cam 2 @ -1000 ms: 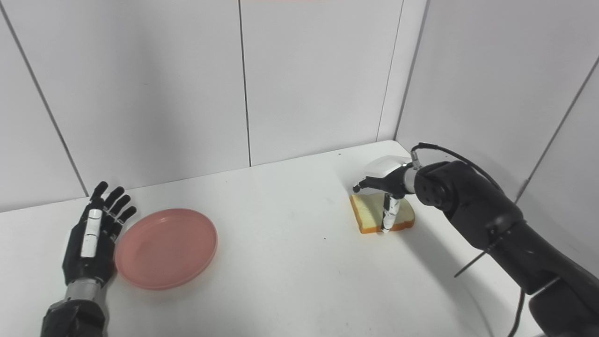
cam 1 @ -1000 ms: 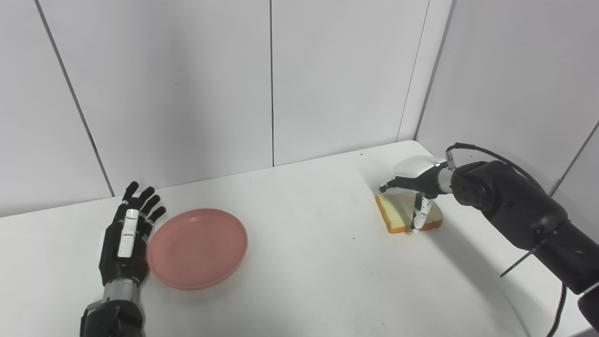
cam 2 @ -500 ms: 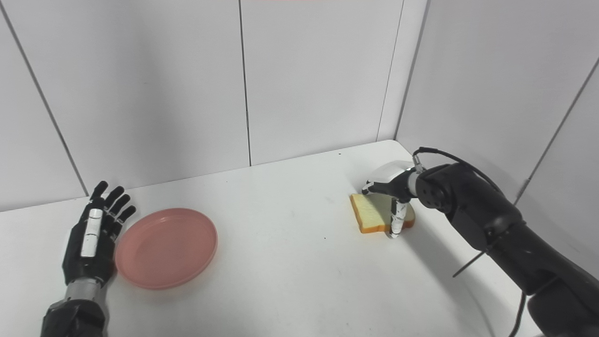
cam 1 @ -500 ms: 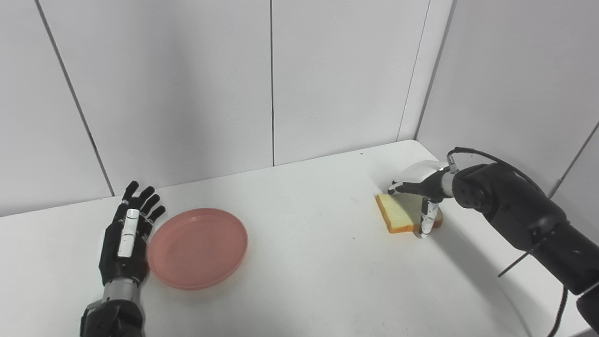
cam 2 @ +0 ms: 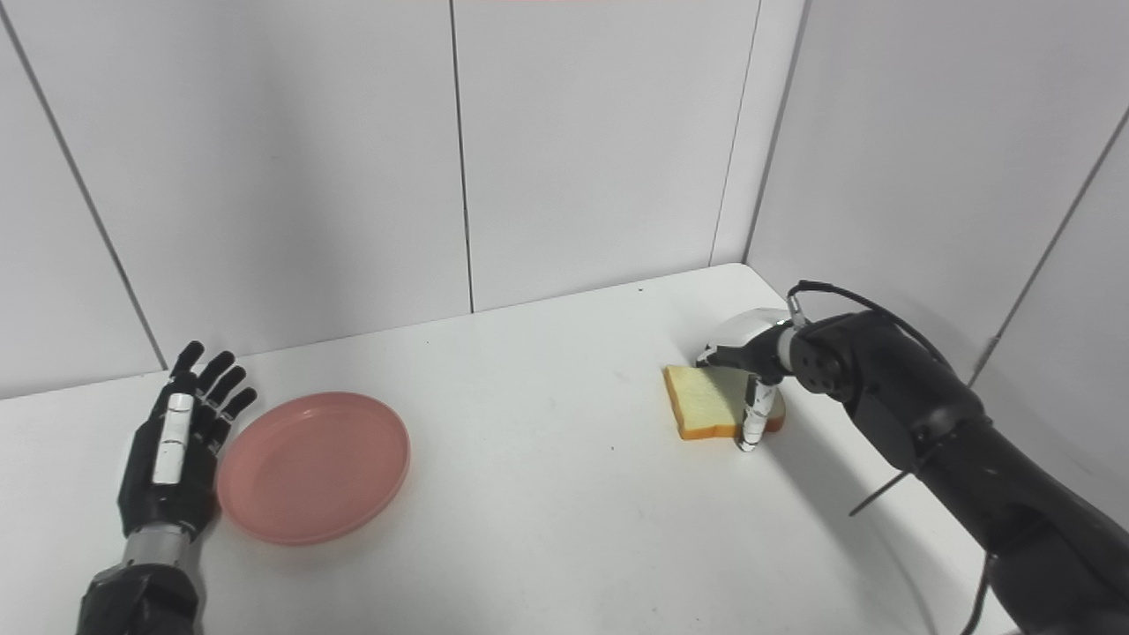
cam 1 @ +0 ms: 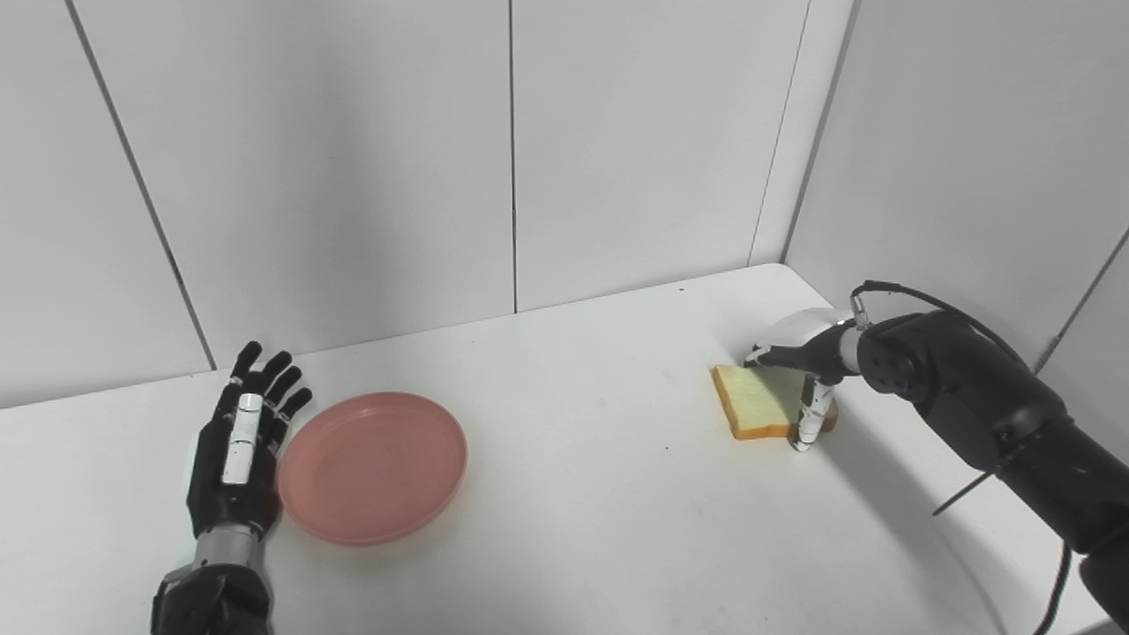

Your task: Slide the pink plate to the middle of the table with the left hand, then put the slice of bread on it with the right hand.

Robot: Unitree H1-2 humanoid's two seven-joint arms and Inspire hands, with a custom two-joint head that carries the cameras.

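Observation:
The pink plate [cam 1: 372,466] lies flat on the left part of the white table [cam 1: 582,494]. My left hand [cam 1: 236,450] rests just left of its rim, open, fingers spread and pointing away, close to the rim. The slice of bread [cam 1: 758,401] lies flat at the right, near the back corner. My right hand [cam 1: 804,353] sits low over its right end. The thumb [cam 2: 751,422] stands down at the near right corner, and the other fingers curl over the far edge. The hand straddles the slice without lifting it.
White wall panels [cam 1: 512,159] close the table at the back and right, and the bread lies close to their corner. The table's front right edge [cam 1: 961,564] curves under my right forearm [cam 1: 997,414].
My right hand has dropped lower and shifted right over the bread; its thumb went from the slice's top to its near right corner. Plate, bread and left hand have stayed put.

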